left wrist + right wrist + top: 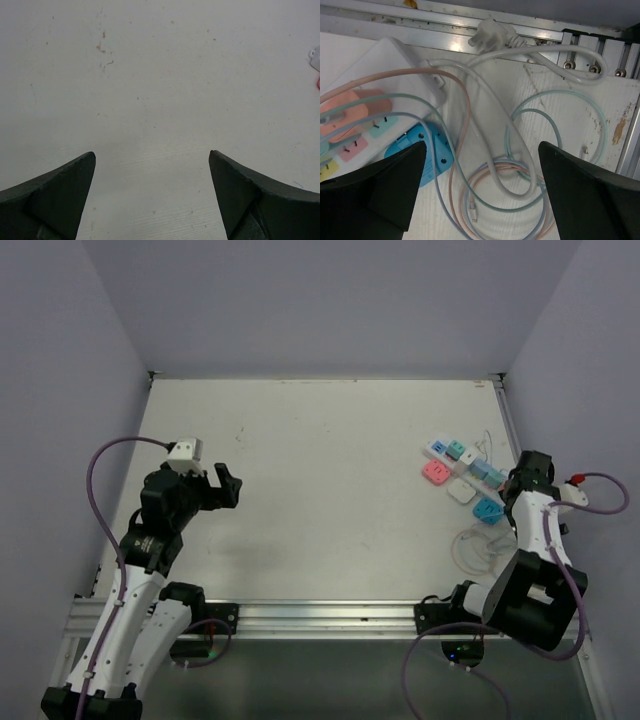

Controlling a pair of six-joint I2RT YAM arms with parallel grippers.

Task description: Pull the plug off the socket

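- White-walled enclosure with a bare white table (320,440), lightly scuffed, and an aluminium rail along its near edge.
- Left of the overhead view: the left gripper (228,486) hangs over bare surface, jaws wide with nothing between them, well apart from the work.
- Upper right of the overhead view: the socket (465,462) lies flat and slantwise near the right rail, with small coloured adapters (435,472) just beside it.
- Left edge of the right wrist view: a pink plug (347,107) appears seated in the strip's face, and pastel cables (485,200) trail off into loose coils.
- The right gripper (482,150) hovers over the cords by the strip's end, jaws wide and empty.
- Judgement: the strip is light, rigid plastic and likely to slide or lift with the plug — pin it by its bare white body. The plug is small and smooth — take it by the sides of its body, never by the soft cable.
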